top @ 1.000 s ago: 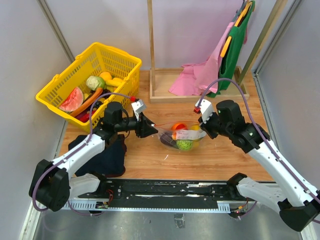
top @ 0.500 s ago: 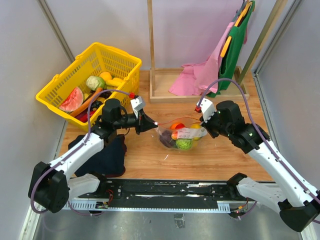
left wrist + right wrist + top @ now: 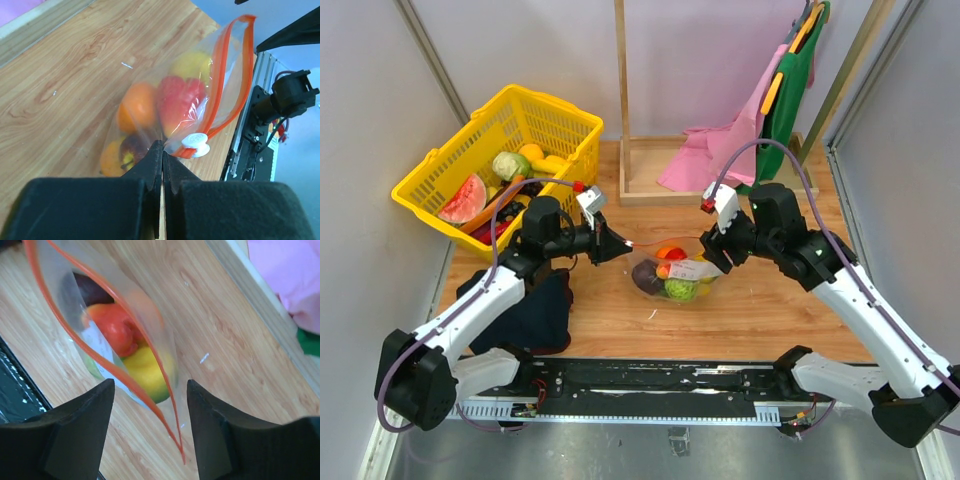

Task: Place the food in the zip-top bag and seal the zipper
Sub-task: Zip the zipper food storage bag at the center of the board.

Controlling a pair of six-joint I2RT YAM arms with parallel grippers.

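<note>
We had the left claw clenched on a corner of the zip-top bag, beside the white slider of the zipper, likely to anchor it. The food lay inside the bag on the worktop. At the bag's other end our right claw stood released, straddling the parted zipper, seemingly ready to pinch.

We found bare bench open on the near side of the zip-top bag, which sat between left claw and right claw barring the straight way, the yellow basket crowding the far left and the wooden frame the back.
</note>
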